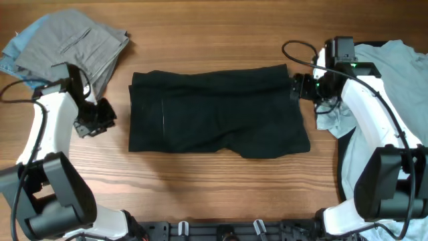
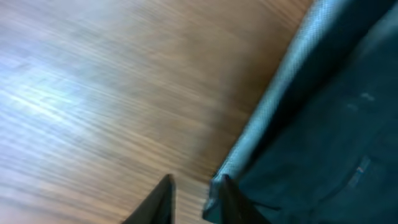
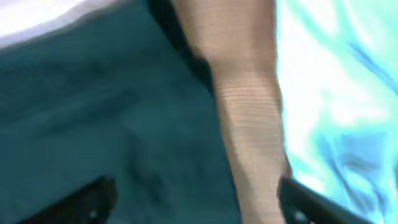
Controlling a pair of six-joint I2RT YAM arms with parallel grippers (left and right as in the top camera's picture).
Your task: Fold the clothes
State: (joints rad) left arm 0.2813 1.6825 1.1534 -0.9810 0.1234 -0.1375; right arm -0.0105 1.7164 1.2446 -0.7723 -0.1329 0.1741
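Shorts spread flat mid-surface, one arm at each end.
Your black shorts (image 1: 217, 110) lie on the surface (image 1: 200, 40). The cloth looks soft, light and limp, so pinch both layers at a corner of the hem. Left fingers (image 2: 155, 208) point down at its 9 o'clock, slightly parted and empty. Right fingers (image 3: 87, 202) reach its 2 o'clock corner, spread wide and holding nothing.

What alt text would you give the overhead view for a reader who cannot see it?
Black shorts lie flat on a wooden table, left pincer and right pincer at either end. Grey trousers sit top left, a pale T-shirt right.
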